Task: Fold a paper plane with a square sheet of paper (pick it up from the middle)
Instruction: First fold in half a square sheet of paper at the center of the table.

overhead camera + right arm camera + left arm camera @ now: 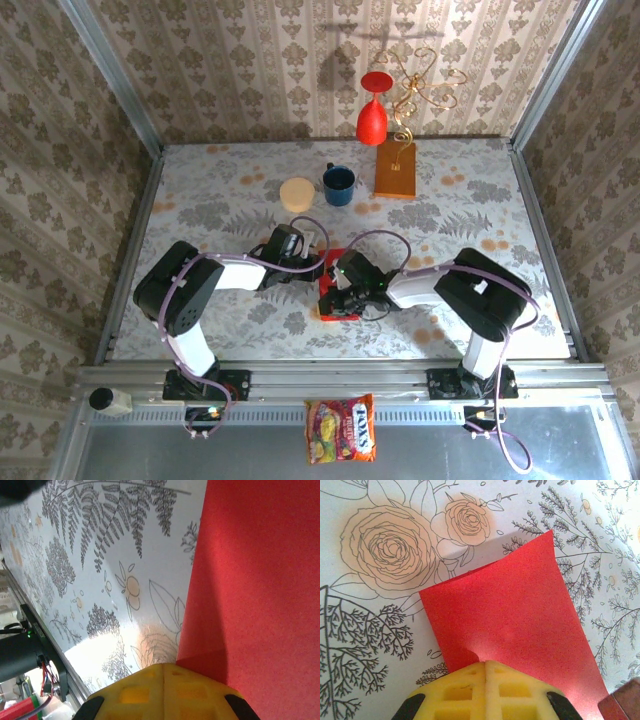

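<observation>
The left end effector (485,669) is shut tight. Its yellow fingers press together, and the tips touch the red paper (515,615). The right end effector (165,672) is shut tight too, with its tips at the paper's edge. I cannot tell if either one pinches the paper. The paper lies on the flowery bench (230,200) between the two arms, with one edge lifted a little.
</observation>
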`<state>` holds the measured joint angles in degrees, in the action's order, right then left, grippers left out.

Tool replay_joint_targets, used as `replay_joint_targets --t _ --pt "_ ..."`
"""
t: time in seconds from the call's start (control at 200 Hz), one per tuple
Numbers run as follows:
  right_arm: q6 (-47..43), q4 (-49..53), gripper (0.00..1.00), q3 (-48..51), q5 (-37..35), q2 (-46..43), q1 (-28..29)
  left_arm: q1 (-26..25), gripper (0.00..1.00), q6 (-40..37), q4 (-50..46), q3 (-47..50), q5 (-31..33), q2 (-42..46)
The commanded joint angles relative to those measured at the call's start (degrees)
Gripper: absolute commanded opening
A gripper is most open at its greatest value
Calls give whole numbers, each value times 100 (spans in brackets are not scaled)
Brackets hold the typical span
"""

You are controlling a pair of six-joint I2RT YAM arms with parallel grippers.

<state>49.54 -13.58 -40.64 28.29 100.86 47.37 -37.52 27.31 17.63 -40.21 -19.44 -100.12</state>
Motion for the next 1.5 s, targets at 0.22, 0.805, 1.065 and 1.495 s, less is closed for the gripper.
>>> replay_joint_targets --t 0.22,0.805,1.065,1.495 --pt "-224 1048 0 663 286 -584 225 43 0 11 -1006 222 846 -545" --pt "-149 966 0 -522 617 -562 -554 -26 0 65 -1037 167 817 -527" --pt "87 366 0 -359 657 489 -476 -28 0 67 -1162 114 828 -470" --pt "195 264 0 437 361 698 -478 325 0 144 -1450 -604 806 -707"
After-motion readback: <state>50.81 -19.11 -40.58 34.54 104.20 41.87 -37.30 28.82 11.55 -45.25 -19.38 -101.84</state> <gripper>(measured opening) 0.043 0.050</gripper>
